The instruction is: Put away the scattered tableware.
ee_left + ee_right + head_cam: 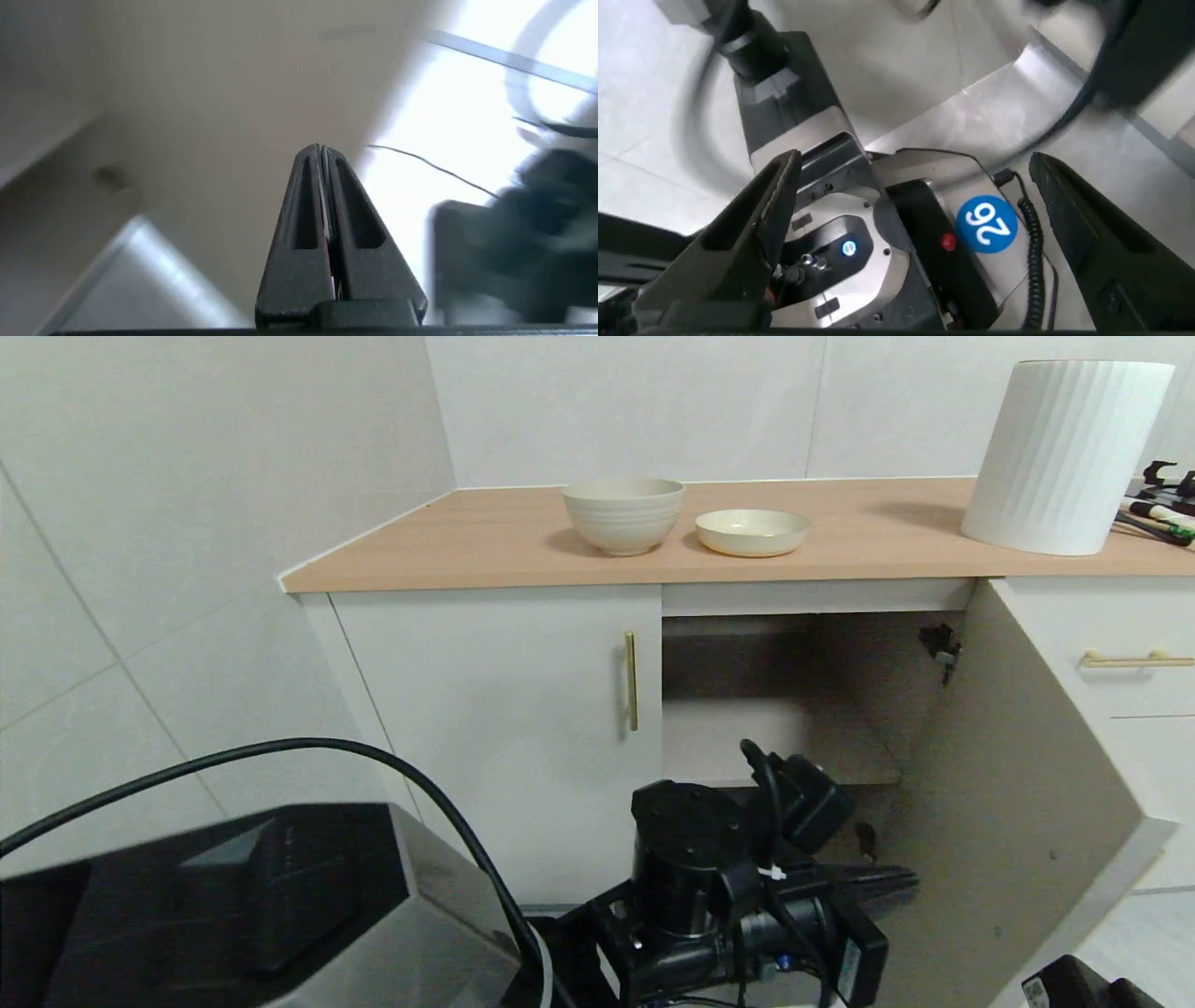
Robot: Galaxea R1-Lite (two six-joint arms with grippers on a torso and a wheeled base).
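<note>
Evidently the task stands at its opening step: the storage is open, but no tableware is yet in hand. The bowl [624,515] and the shallow dish [752,532] sit just beside each other, apart, on the wooden surface [448,546], directly above the open cabinet [738,742], whose right door [1008,784] is swung wide.

Note the left pincer [896,877], low in front of the cabinet opening with its tip toward the open door. In the left wrist view the left pincer [320,149] has its jaws pressed together and holds nothing. The right pincer [915,163] is spread wide and also holds nothing.

For the next move, judge that you must raise an arm from cabinet height to the surface. Part the left jaws if you use that arm, then take one vessel by its rim. The bowl's tall wall offers the easier purchase, while the dish's low rim calls for a flatter approach. Keep the raised arm off the edge of the surface on the way up.

As to containers, the dish holds nothing. The bowl's interior is mostly hidden by its own wall. The cabinet's shelf carries no tableware so far as the shadow allows. The ribbed white canister [1064,457] hides its contents, and some utensils [1162,513] lie beside it.
</note>
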